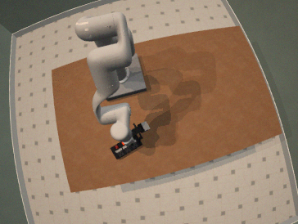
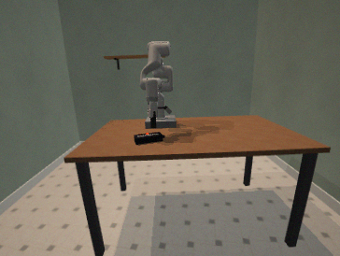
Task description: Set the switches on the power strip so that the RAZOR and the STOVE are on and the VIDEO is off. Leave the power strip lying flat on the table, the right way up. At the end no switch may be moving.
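A black power strip (image 1: 125, 149) lies flat on the brown table near its front left part; it also shows in the exterior view (image 2: 148, 137). A red glow shows on its top near the left end (image 1: 119, 145). The labels are too small to read. My gripper (image 2: 152, 122) points straight down above the strip with its fingers shut and nothing between them. In the overhead view the wrist (image 1: 120, 128) hides the fingertips and part of the strip.
The arm's grey base plate (image 1: 128, 81) stands at the back of the table. A small wooden shelf (image 2: 126, 58) hangs on the back wall. The table edge runs close in front of the strip.
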Available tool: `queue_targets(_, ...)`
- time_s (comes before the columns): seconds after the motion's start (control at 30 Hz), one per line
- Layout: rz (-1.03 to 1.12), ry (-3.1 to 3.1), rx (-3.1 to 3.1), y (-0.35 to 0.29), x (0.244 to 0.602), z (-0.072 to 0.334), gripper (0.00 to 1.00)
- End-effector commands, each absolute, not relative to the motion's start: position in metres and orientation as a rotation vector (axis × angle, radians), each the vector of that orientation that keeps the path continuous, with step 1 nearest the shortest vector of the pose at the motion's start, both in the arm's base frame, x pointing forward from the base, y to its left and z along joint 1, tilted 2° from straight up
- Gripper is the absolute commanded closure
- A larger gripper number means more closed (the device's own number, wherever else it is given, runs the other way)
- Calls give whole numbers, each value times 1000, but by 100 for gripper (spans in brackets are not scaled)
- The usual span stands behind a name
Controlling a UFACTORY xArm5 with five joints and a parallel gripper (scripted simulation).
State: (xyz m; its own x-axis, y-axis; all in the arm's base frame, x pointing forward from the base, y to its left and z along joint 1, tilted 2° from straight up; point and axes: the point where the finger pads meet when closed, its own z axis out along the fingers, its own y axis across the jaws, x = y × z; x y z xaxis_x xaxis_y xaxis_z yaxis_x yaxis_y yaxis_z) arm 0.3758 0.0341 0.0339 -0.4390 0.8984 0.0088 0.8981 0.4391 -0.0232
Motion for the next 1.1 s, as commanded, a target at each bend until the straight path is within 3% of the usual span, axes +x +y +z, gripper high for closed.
queue_targets(0.0,22,-2649,-1654,34,377,40,100)
queue_targets(0.73,22,-2649,-1654,33,377,41,100)
queue_targets(0.87,19,-2647,-1653,-8,412,49,100)
queue_targets(1.07,18,-2646,-1652,-39,431,53,100)
